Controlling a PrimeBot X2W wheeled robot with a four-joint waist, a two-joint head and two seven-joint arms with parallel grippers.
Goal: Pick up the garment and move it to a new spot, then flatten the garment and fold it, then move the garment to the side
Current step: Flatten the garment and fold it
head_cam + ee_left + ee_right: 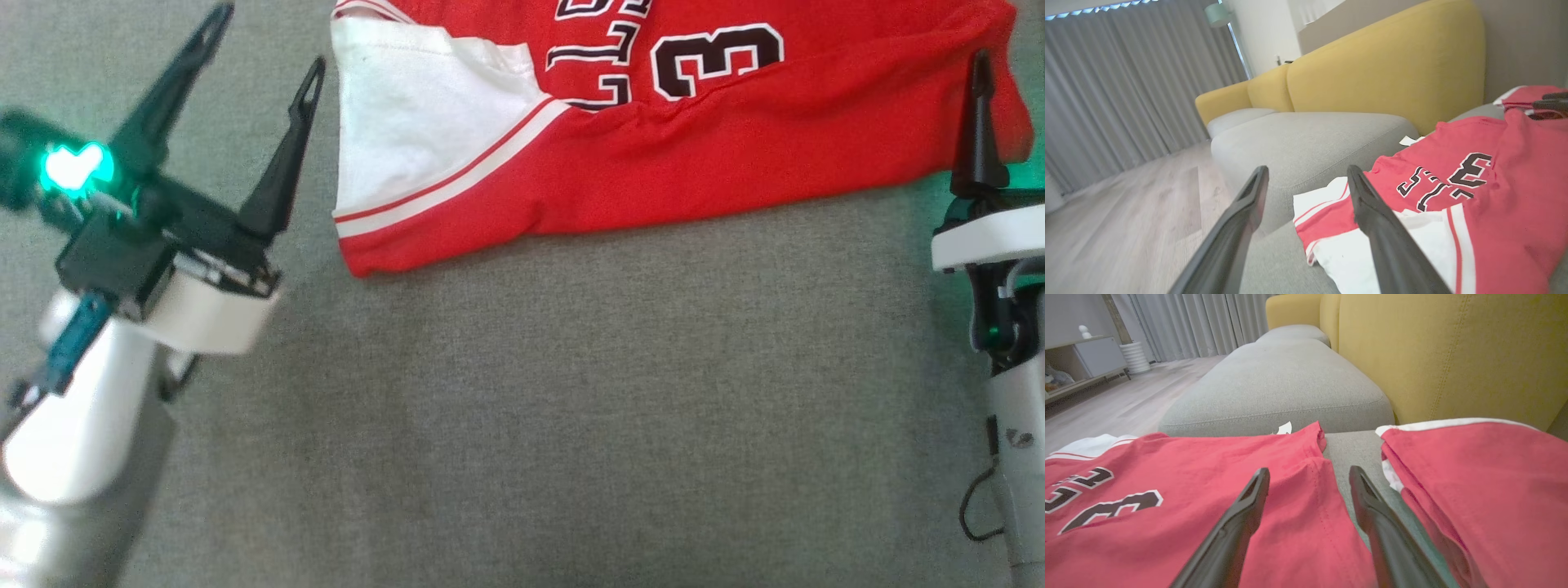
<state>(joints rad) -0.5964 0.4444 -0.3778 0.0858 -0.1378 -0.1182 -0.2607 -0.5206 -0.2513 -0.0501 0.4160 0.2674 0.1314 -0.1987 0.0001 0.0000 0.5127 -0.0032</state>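
I'm watching the red jersey (653,171) lying on the grey sofa seat (571,408), its long axis running across between my claws. I'm keeping the left gripper (269,39) and right gripper (1308,473) wide and empty, and the right one is sitting nearer, over the jersey's end.

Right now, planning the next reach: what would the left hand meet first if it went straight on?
Probably the grey cushion, just beside the jersey rather than on it; depth is unclear.

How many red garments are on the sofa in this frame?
2. The numbered jersey lies on the grey seat; a second garment lies beside it, apart, near the yellow backrest. Others may lie out of frame.
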